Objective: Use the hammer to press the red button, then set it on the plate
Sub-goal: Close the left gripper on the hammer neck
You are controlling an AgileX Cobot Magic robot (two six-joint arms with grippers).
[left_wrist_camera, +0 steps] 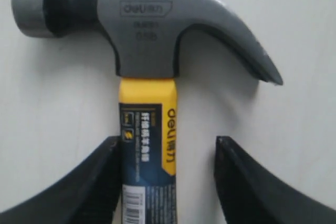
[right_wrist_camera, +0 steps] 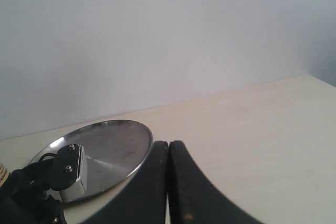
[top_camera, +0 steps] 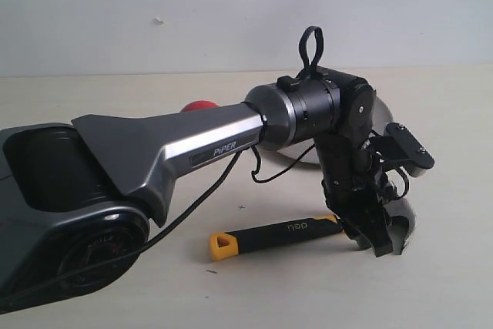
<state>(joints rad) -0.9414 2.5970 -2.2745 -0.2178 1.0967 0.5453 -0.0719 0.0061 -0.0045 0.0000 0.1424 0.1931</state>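
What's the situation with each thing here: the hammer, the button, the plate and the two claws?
Small claw hammer with black-and-yellow handle: lying flat on the pale table, not on the plate, not gripped.
Glossy red dome button: mostly hidden behind the arm; pressed or not, cannot tell.
Round shiny silver metal plate: nothing seen on it.
Left gripper: open, jaws either side of the handle.
Right gripper: shut, empty.

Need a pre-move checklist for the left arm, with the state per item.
1. Left claw open: ok.
2. Claw straddles hammer handle next to the head: ok.
3. Handle centred between fingers: not ok, it sits close to one finger.
4. Hammer lying on table: ok.
5. Red button unobstructed: cannot tell, left arm hides most of it.
6. Right claw shut, well away from the plate: ok.
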